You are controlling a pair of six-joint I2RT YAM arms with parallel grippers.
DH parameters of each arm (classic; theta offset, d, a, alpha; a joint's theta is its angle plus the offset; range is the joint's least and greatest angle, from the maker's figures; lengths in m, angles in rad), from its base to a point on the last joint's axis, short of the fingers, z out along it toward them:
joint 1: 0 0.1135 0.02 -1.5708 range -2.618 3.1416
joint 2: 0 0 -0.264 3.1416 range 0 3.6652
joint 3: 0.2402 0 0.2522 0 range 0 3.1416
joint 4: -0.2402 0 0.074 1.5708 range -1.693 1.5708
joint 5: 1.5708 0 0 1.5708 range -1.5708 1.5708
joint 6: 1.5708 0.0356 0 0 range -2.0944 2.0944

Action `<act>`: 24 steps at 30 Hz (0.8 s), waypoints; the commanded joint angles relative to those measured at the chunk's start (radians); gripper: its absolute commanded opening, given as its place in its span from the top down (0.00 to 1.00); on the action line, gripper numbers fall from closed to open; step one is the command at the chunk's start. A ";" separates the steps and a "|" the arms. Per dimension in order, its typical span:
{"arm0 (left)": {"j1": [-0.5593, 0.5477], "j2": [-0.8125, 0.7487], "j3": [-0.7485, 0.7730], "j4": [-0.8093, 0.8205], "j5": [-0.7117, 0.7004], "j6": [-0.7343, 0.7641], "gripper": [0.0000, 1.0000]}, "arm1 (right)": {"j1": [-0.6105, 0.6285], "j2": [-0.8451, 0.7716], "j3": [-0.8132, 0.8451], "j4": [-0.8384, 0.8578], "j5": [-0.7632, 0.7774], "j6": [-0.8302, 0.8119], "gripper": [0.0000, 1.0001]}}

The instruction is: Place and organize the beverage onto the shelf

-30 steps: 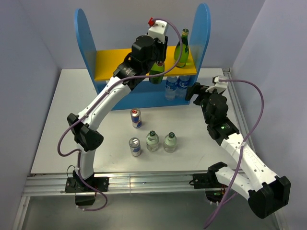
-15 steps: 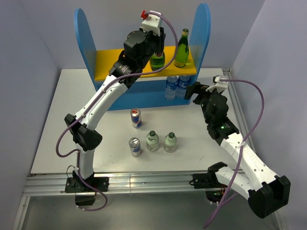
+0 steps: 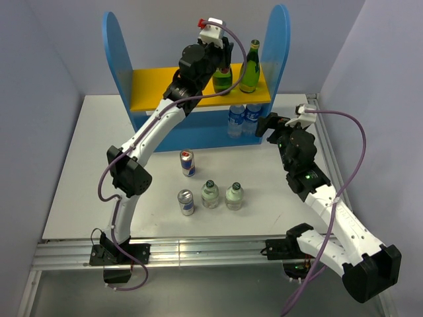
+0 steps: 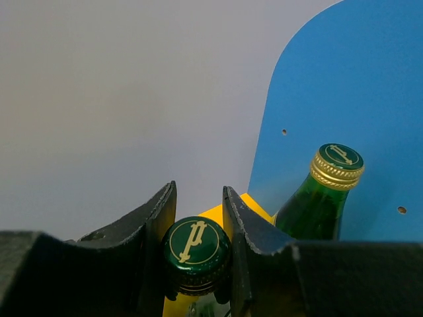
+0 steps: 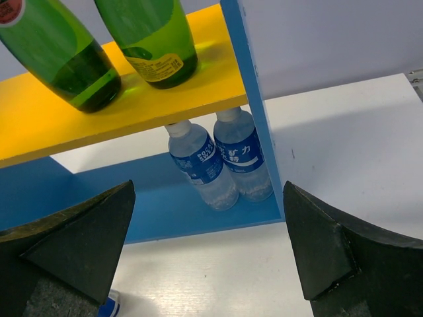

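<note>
The shelf [image 3: 158, 86] stands at the back, with blue side panels and a yellow-orange upper board. My left gripper [image 3: 223, 58] is shut on the cap of a green glass bottle [image 3: 222, 79], which stands upright on the upper board. A second green bottle [image 3: 250, 67] stands just to its right. In the left wrist view the fingers [image 4: 158, 218] flank the held bottle's cap [image 4: 196, 246], with the second bottle [image 4: 324, 191] to the right. My right gripper [image 3: 268, 127] is wide open and empty in front of the shelf's lower right [image 5: 208, 244].
Two water bottles [image 3: 242, 117] stand on the blue base at the right, and show in the right wrist view [image 5: 221, 158]. On the table stand a Red Bull can [image 3: 188, 162], a silver can [image 3: 186, 202] and two small green-capped bottles [image 3: 210, 194] [image 3: 234, 195].
My left gripper has moved the green bottle back from the board's front edge, close to the second bottle. The right arm has not moved.
</note>
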 commanded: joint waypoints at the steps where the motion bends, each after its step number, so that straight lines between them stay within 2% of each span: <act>1: 0.002 0.003 0.075 0.117 0.078 -0.040 1.00 | -0.002 0.000 -0.013 0.058 0.013 0.000 0.00; 4: 0.002 0.007 0.060 0.119 0.109 -0.043 0.93 | -0.002 0.009 -0.013 0.060 0.014 0.002 0.00; 5: 0.002 0.005 0.046 0.119 0.133 -0.040 0.79 | -0.002 0.010 -0.013 0.060 0.016 0.002 0.00; 7: 0.002 -0.006 0.028 0.123 0.152 -0.038 0.66 | -0.002 0.010 -0.013 0.061 0.016 0.002 0.00; 8: 0.002 -0.007 0.012 0.126 0.155 -0.034 0.49 | -0.002 0.009 -0.013 0.061 0.017 0.003 0.00; 10: 0.002 -0.010 0.007 0.123 0.172 -0.030 0.34 | -0.002 0.013 -0.013 0.060 0.017 0.005 0.00; 11: 0.002 -0.010 0.006 0.122 0.176 -0.026 0.21 | -0.001 0.013 -0.013 0.058 0.019 0.005 0.00; 14: 0.001 -0.010 0.001 0.119 0.183 -0.023 0.08 | -0.002 0.013 -0.013 0.058 0.019 0.008 0.00; 19: -0.002 -0.056 -0.044 0.126 0.167 -0.012 0.01 | -0.002 0.012 -0.021 0.056 0.023 0.008 0.00; 24: -0.004 -0.240 -0.307 0.186 0.074 0.008 0.01 | -0.002 0.006 -0.029 0.063 0.029 0.009 0.00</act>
